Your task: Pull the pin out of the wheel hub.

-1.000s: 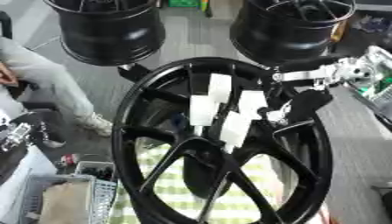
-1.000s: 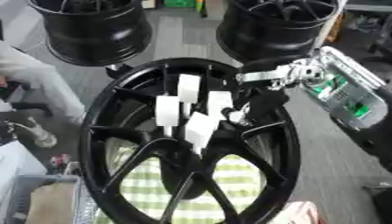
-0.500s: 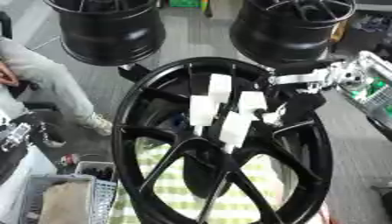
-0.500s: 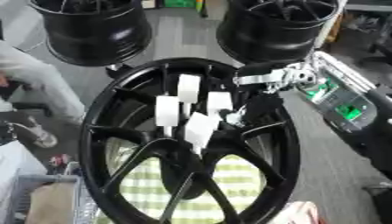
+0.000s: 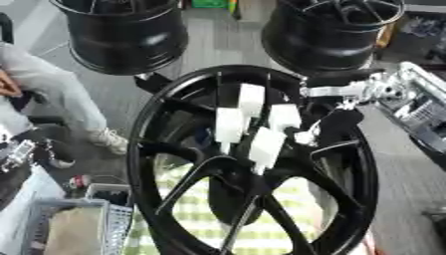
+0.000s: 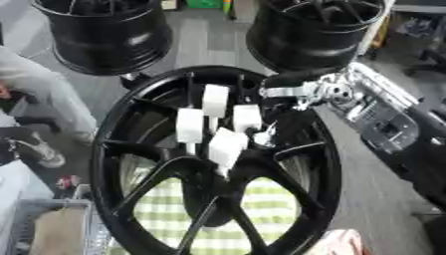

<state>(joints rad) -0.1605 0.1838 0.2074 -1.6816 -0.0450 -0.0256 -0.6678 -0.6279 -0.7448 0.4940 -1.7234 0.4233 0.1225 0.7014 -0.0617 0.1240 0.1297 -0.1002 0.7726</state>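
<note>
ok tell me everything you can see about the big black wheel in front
The wheel is glossy black, metal by its look, with thin spokes running from a central hub to a round rim. It lies tilted on a green checked cloth. Four white pins stand in the hub. The right hand reaches in beside them.

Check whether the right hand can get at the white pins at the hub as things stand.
Probably yes. The right hand is already over the wheel, right beside the white pins, and nothing lies between them. Its fingers are plain to see.
</note>
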